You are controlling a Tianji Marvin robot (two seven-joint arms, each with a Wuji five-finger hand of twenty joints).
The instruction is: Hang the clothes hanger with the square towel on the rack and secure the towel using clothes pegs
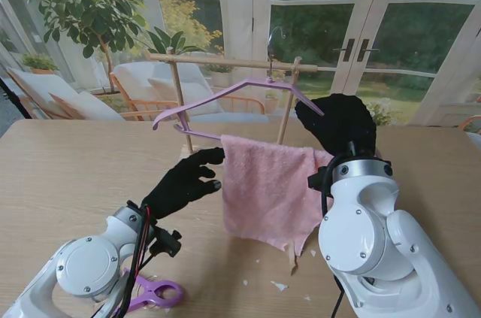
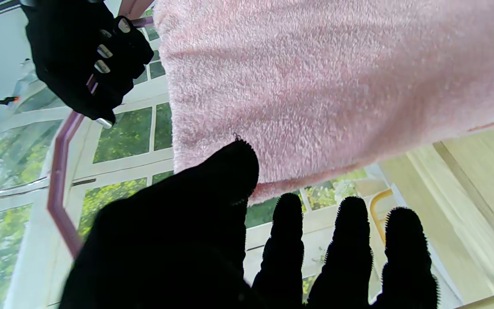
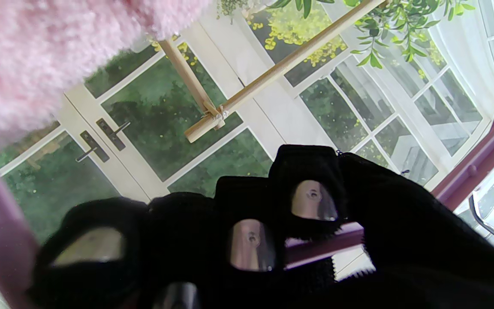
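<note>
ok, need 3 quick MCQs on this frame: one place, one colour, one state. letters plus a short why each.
1. Where is the purple plastic clothes peg?
A. clipped on the towel
B. on the table nearest me, by the left arm
C. on the rack bar

2. What colour is the fluffy square towel?
A. pink
B. white
C. blue

3. What is the right hand doing?
A. resting open on the table
B. holding a peg
C. closed on the purple plastic clothes hanger

Key: 1 B, the peg lies on the wooden table beside the left arm. 2 A, the towel shows pink in all views. 3 C, the right wrist view shows its fingers wrapped around the hanger's bar.
</note>
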